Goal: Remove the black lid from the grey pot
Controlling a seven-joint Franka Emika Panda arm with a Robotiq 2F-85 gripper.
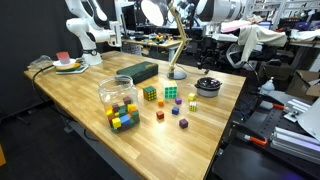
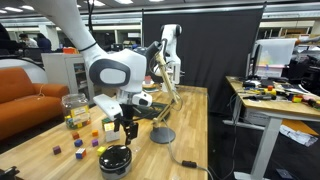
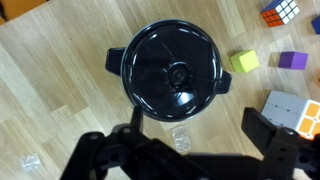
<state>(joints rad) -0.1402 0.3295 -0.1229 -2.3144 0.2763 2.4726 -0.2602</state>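
Note:
The black lid point(image 3: 175, 68) sits closed on the grey pot, which it almost wholly hides in the wrist view. In both exterior views the pot point(image 2: 116, 162) point(image 1: 208, 87) stands on the wooden table near its edge, the lid point(image 2: 116, 154) on top. My gripper point(image 3: 197, 118) is open and empty. Its two dark fingers frame the bottom of the wrist view, just off the lid's near rim. In an exterior view the gripper point(image 2: 126, 133) hangs a little above the pot, not touching it.
Near the pot lie a yellow-green cube point(image 3: 244, 62), a purple cube point(image 3: 292, 60) and two puzzle cubes point(image 3: 283, 10) point(image 3: 290, 110). A small clear piece point(image 3: 180, 137) lies between my fingers. The lamp base point(image 2: 163, 135), the clear jar point(image 1: 118, 95) and a dark box point(image 1: 137, 72) stand further off.

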